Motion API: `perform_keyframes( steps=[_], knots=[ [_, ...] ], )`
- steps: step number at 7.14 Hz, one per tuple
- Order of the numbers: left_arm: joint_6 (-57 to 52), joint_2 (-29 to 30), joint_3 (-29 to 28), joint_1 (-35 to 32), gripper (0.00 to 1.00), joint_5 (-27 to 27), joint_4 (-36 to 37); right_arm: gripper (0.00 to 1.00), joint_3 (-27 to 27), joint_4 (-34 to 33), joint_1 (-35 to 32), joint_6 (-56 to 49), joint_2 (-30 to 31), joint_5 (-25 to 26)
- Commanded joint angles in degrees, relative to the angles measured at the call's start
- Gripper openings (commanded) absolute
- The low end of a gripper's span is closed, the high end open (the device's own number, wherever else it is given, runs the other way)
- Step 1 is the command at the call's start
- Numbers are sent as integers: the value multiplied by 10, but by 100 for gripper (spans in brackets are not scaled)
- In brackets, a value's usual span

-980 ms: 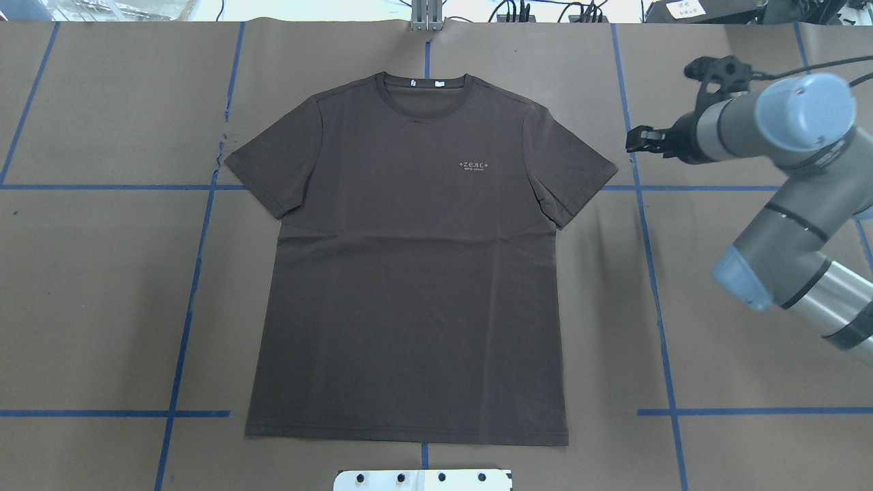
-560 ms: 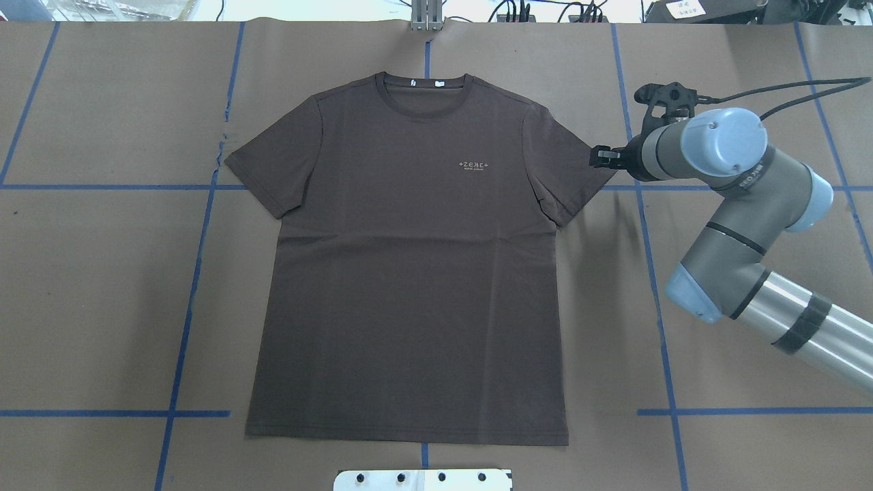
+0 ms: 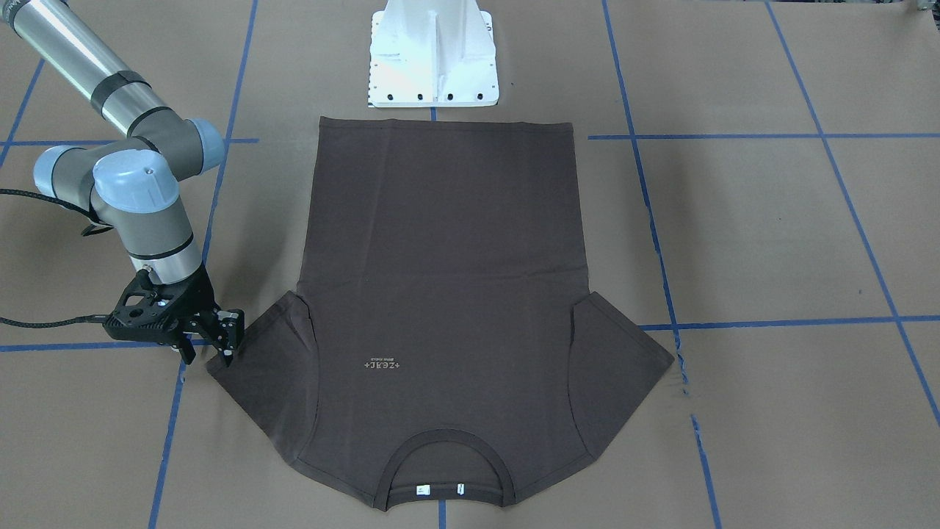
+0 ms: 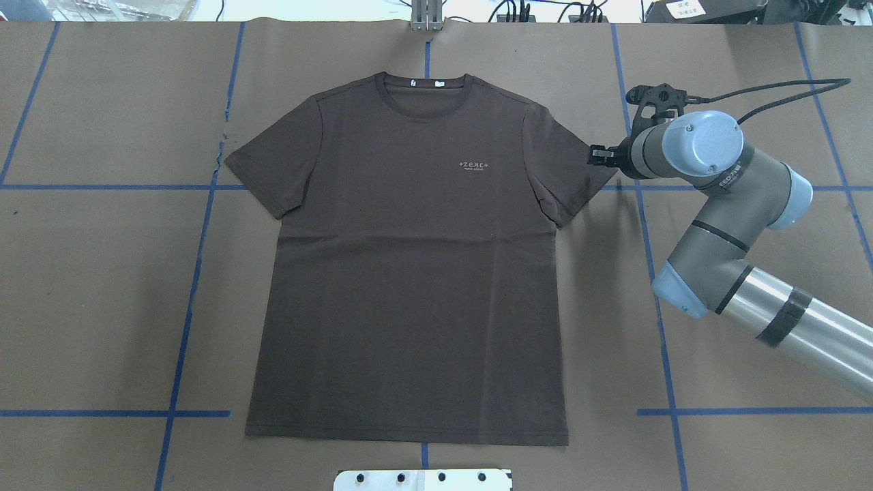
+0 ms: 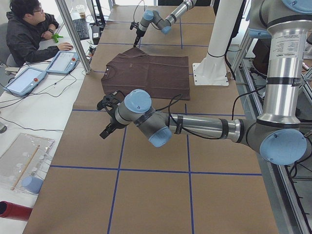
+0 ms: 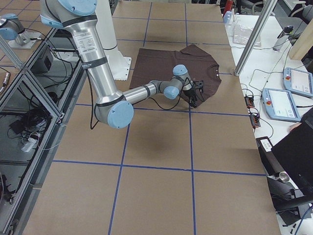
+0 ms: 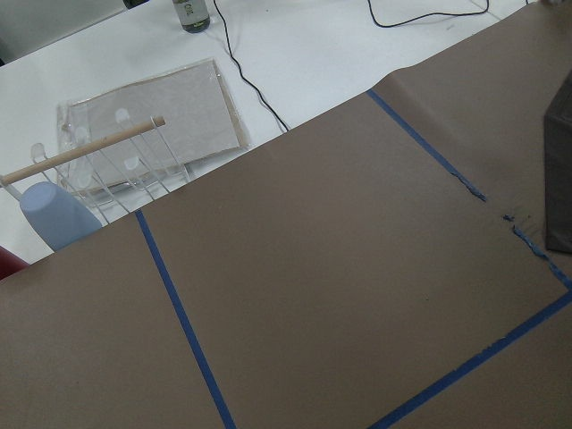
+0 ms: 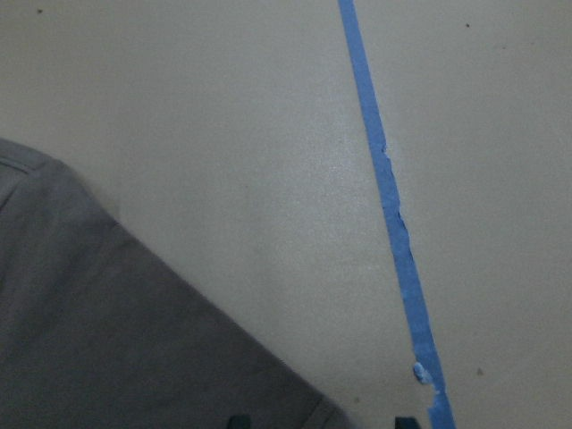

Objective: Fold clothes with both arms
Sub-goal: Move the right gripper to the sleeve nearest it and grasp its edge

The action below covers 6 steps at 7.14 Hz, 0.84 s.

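Note:
The dark brown T-shirt (image 4: 409, 273) lies flat and face up on the brown paper, collar at the far side. It also shows as the T-shirt (image 3: 440, 242) in the front view. My right gripper (image 4: 600, 155) stands at the outer edge of the sleeve on the robot's right. This right gripper (image 3: 208, 351) is open and low over the table. In the right wrist view the sleeve's corner (image 8: 107, 340) reaches between the two fingertips (image 8: 237, 420). My left gripper (image 5: 105, 131) hovers over bare paper well to the left of the shirt; I cannot tell whether it is open.
The white base pedestal (image 3: 433, 59) stands at the shirt's hem side. Blue tape lines (image 4: 648, 259) cross the paper. A person (image 5: 29, 34) sits at a side desk with tablets. A clear rack with a blue cup (image 7: 54, 219) lies beyond the paper's left end.
The right arm has swung in from the right. Its gripper has moved left and a little nearer, from beside the blue tape line to the sleeve's edge.

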State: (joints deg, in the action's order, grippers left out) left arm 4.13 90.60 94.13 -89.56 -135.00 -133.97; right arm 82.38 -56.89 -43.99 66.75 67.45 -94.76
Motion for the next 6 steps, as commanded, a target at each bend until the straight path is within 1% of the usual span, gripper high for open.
perform_keyframes(
  steps=[1, 4, 6],
  knots=[
    [0, 0, -1, 0, 100, 0, 0, 62, -6, 0, 3, 0, 0, 5],
    [0, 0, -1, 0, 100, 0, 0, 61, -24, 0, 8, 0, -18, 10],
    [0, 0, -1, 0, 100, 0, 0, 61, -27, 0, 8, 0, -17, 11]
  ],
)
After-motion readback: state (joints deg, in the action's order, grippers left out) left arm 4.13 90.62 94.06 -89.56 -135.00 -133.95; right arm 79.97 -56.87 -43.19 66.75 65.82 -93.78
